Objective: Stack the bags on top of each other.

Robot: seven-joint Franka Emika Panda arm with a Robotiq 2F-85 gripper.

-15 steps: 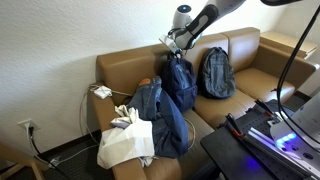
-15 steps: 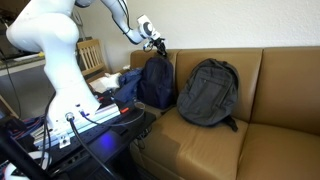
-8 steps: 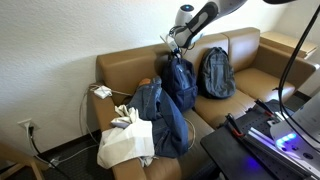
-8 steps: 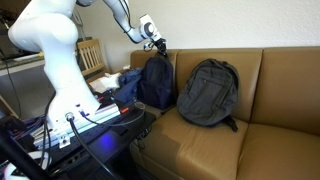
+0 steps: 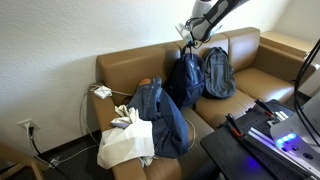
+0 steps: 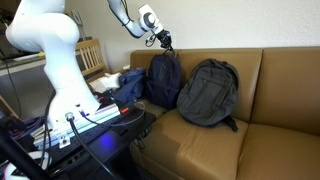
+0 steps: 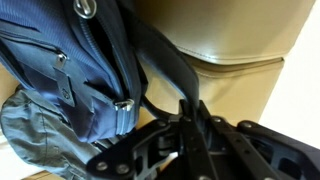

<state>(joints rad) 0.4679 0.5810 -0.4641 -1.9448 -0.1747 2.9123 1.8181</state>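
My gripper [image 5: 190, 36] [image 6: 165, 43] is shut on the top loop handle of the dark navy blue backpack [image 5: 184, 80] [image 6: 164, 81] and holds it hanging above the sofa seat, close beside the dark grey backpack [image 5: 216, 72] [image 6: 208, 92], which leans upright against the sofa back. In the wrist view the gripper [image 7: 190, 118] pinches a dark strap [image 7: 165, 62], with the navy backpack [image 7: 70, 70] at the upper left and the grey one [image 7: 40, 140] at the lower left.
A brown leather sofa [image 5: 250, 70] [image 6: 270, 130] carries the bags. A blue denim jacket [image 5: 160, 120] [image 6: 125, 88] and a white tote bag [image 5: 125, 145] lie on the seat at one end. A dark table with equipment [image 5: 265, 140] [image 6: 70, 140] stands in front.
My gripper has lifted the navy backpack and carried it sideways towards the grey backpack. The grey backpack has not moved.
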